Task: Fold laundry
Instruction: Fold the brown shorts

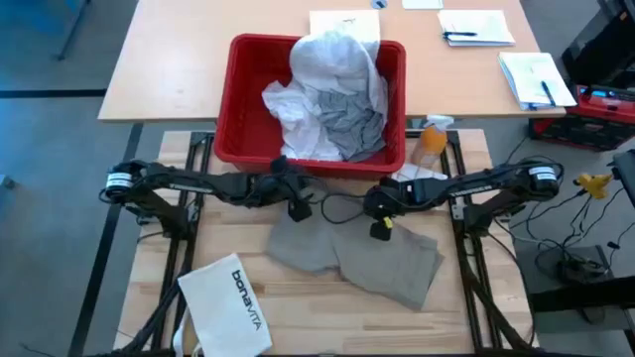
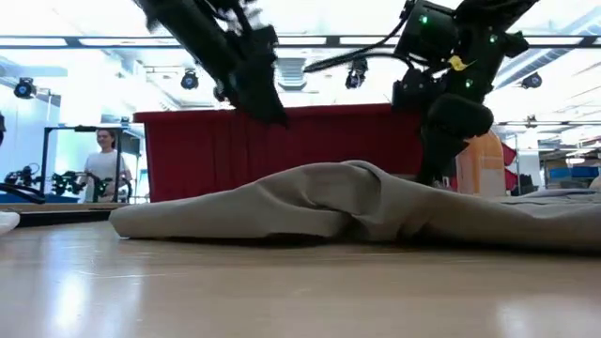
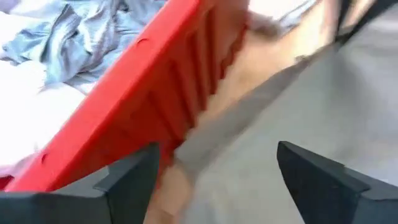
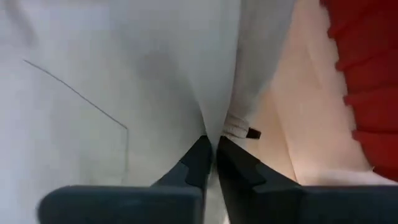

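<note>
The khaki-tan piece [image 1: 357, 256] lies rumpled on the wooden table's middle. My right gripper [image 4: 211, 146] is down at its far edge and shut on the cloth; the low view shows this gripper [image 2: 437, 174] behind the garment's hump. My left gripper [image 3: 217, 155] hangs open above the table, just off the garment's far left corner and close to the red basket's near wall, with nothing between its fingers. The grey T-shirt [image 1: 352, 119] and the large white shirt [image 1: 332, 64] lie heaped in the red basket. My right gripper pinches a raised ridge of the khaki cloth [image 4: 214, 121] between its two fingertips, near the garment's far edge. The fingers come from above, slanting down. One layer or several, I cannot tell. The rest of the garment lies slack on the table.
The red basket [image 1: 238, 109] stands at the table's far side, with an orange spray bottle [image 1: 430, 144] at its right. A white "bonavita" bag [image 1: 233, 307] lies at the near left. Papers lie on the desk beyond. A person [image 2: 101, 164] stands far off in the room.
</note>
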Motion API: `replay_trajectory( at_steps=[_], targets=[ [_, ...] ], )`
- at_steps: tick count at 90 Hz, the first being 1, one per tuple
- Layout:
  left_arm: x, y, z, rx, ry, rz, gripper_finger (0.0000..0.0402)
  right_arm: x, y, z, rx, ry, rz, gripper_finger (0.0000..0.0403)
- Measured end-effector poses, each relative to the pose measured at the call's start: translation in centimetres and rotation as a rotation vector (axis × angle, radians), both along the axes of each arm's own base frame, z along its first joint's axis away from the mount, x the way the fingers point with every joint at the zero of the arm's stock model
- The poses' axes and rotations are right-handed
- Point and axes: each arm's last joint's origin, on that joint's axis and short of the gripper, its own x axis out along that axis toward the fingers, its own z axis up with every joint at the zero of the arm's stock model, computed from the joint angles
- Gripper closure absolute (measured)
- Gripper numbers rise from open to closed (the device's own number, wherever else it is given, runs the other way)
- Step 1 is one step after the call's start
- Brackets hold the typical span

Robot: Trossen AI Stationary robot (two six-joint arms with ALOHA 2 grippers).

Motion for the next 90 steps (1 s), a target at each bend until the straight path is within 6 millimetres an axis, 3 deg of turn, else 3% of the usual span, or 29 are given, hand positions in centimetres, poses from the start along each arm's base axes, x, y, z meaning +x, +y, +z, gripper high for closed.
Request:
replay_trajectory(
  at_steps=[17,28,36,54,69,90],
  targets=[
    [-2.7,-2.9,-0.2,-0.171,-0.058,0.045,0.0093,-0.5,0.2,1.5,0.006,-0.065,-0.019,0.0261],
    [-4.1,-6.3,-0.5,-0.258,-0.115,0.030,0.0093,-0.9,1.4,2.6,0.015,-0.125,0.036,0.0189],
    [-4.8,-9.3,-1.4,-0.274,-0.112,0.006,0.0093,-1.0,2.9,3.3,0.005,-0.166,0.117,0.0162],
    [-5.2,-14.0,-3.8,-0.352,-0.077,-0.030,0.0093,-1.0,7.0,3.4,0.036,-0.208,0.268,0.0166],
    [-4.5,-15.0,-5.7,-0.447,-0.046,0.026,0.0093,-0.2,10.4,1.9,0.094,-0.199,0.321,0.0189],
    [-3.3,-16.4,-7.5,-0.465,-0.002,-0.090,0.0093,2.3,14.6,0.3,0.079,-0.205,0.312,0.0184]
  ],
)
